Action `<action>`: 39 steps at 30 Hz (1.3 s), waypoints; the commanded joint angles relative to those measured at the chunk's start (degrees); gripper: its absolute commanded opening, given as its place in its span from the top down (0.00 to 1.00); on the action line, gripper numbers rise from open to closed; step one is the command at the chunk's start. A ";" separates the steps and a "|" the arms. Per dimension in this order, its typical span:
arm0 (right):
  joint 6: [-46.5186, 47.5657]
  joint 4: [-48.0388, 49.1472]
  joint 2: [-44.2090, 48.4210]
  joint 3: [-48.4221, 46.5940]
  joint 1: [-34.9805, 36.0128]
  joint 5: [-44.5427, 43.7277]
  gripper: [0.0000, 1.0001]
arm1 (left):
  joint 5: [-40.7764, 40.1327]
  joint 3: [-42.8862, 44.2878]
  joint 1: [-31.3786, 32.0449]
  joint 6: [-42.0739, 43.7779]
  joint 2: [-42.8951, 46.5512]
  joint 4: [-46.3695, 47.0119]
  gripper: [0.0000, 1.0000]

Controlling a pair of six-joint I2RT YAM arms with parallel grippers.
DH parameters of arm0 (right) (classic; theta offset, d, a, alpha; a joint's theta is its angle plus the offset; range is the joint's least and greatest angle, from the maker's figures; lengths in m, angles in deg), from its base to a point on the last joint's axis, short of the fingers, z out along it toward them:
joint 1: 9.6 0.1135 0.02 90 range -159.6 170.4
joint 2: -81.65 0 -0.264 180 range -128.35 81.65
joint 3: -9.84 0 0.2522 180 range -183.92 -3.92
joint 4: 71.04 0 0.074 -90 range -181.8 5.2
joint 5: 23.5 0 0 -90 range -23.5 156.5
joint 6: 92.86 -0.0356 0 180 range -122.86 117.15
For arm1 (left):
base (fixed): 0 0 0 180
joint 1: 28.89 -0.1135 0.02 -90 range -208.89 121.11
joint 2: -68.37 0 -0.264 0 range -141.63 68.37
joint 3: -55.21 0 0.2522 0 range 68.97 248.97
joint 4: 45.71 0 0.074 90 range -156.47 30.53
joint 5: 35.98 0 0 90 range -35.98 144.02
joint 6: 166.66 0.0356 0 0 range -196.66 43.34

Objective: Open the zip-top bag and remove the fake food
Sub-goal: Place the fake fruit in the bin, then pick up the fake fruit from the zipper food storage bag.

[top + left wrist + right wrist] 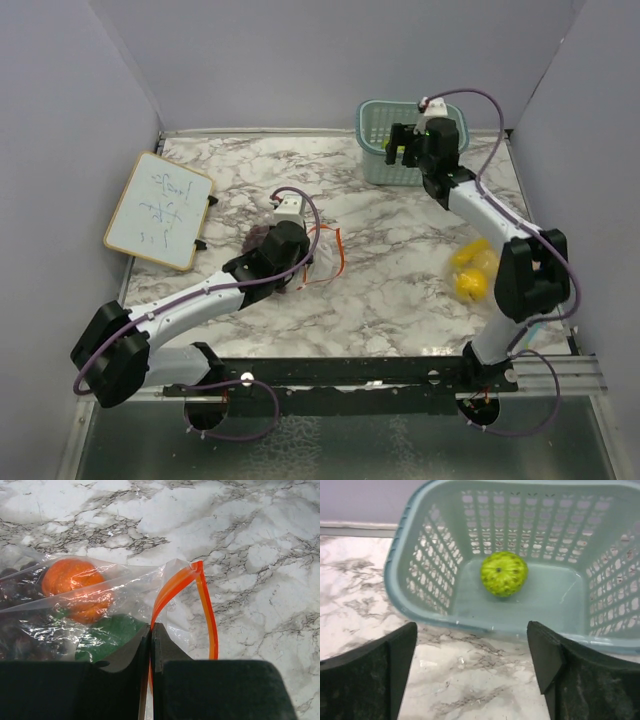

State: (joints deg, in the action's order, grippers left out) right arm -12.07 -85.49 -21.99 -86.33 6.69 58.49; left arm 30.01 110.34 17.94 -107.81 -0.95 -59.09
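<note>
The clear zip-top bag (125, 587) lies on the marble table, and my left gripper (151, 630) is shut on its orange zip edge (206, 611). Inside the bag I see an orange (75, 587), a dark green piece (112, 635) and purple grapes (12, 630). In the top view the left gripper (297, 258) sits at the bag (325, 255) mid-table. My right gripper (472, 650) stands open and empty just in front of the teal basket (400, 565). A green custard apple (504, 573) lies on the basket's floor. Yellow fake fruits (472, 270) lie on the table at the right.
The teal basket (375, 150) stands at the back right, with the right gripper (400, 152) hovering at its near side. A small whiteboard (160, 210) lies at the left. Grey walls close in the table on three sides.
</note>
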 commanded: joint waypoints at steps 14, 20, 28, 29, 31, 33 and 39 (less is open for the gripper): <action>-16.00 18.99 27.90 42.79 15.96 18.41 0.39 | 1.36 -2.17 -0.38 -1.38 -0.97 4.81 0.92; -19.56 23.07 22.48 45.43 25.55 15.05 0.42 | 1.34 -2.40 -0.42 -0.77 0.53 4.67 0.92; -20.81 25.37 11.45 39.50 32.78 13.15 0.67 | 1.91 -3.30 -0.42 -1.42 2.41 4.45 0.92; -21.15 25.89 10.37 38.96 32.95 13.27 0.67 | 1.94 -3.31 -0.41 -1.45 2.74 4.19 0.92; -21.71 27.76 8.58 38.64 33.09 14.17 0.71 | 2.05 -3.31 -0.42 -1.66 3.55 3.71 0.92; -22.27 30.03 7.11 38.32 33.18 15.58 0.76 | 2.20 -3.51 -0.41 -1.86 4.40 3.63 0.92; -23.88 35.21 4.05 37.41 33.53 16.65 0.78 | 1.71 -4.22 -0.35 -2.19 5.07 4.26 0.92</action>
State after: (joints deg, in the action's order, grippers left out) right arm -34.10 -57.23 -16.09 -47.16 39.58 73.92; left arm 30.93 107.02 17.72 -109.28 3.09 -55.63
